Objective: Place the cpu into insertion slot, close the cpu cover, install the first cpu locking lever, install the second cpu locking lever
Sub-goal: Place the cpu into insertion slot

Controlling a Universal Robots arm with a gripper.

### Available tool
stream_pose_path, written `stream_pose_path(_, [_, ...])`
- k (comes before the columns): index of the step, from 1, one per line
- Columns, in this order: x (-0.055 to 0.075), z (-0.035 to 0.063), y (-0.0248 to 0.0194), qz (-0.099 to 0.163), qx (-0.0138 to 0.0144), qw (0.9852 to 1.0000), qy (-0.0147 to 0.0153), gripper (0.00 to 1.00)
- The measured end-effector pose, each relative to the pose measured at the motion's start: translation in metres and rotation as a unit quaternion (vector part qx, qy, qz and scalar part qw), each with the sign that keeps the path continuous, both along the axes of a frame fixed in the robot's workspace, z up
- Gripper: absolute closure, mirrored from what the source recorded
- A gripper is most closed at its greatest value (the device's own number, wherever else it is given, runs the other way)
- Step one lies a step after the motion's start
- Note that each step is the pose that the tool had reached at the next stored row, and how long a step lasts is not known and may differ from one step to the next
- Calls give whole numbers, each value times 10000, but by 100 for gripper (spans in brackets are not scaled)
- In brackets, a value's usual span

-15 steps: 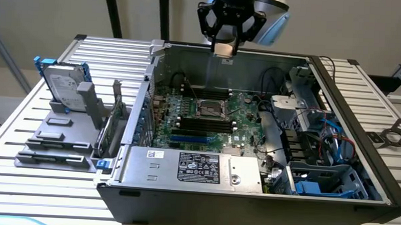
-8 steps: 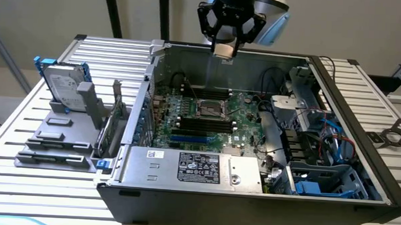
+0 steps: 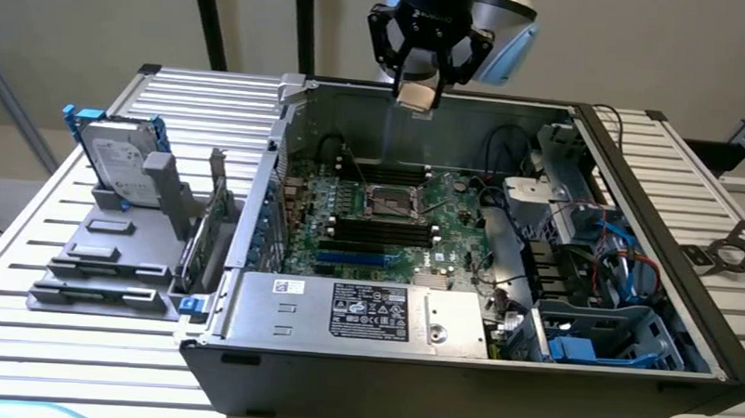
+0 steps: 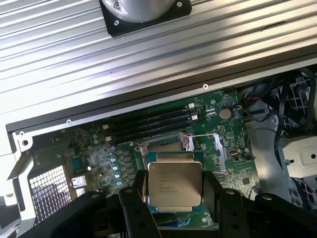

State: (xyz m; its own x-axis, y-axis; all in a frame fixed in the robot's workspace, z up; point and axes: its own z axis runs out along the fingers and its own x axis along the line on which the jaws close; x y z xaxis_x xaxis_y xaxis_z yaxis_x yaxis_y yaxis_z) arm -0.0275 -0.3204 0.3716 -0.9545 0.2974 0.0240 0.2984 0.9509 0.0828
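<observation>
My gripper (image 3: 417, 88) hangs above the green board in the open computer case (image 3: 466, 380), shut on the cpu (image 3: 416, 95), a flat square chip with a silvery top. In the wrist view the cpu (image 4: 175, 184) sits between the two black fingers (image 4: 136, 191) of the gripper (image 4: 176, 194). Well below it, on the green board, lies the insertion slot (image 3: 391, 202), a square socket with a dark centre; it appears as the insertion slot (image 4: 163, 147) just beyond the chip. The thin metal cpu cover (image 4: 205, 148) stands swung open beside the socket.
Black memory sticks (image 3: 385, 233) lie just in front of the socket. A labelled metal box (image 3: 369, 311) fills the case's front, and cables and blue drive bays (image 3: 606, 273) sit at the exterior view's right. A hard drive (image 3: 120, 158) stands on a grey holder on the slatted table (image 3: 82, 348).
</observation>
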Motion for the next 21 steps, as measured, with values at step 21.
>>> stream_pose_path(21, [0, -173, 0, -1899, -2, 9818, 13, 45])
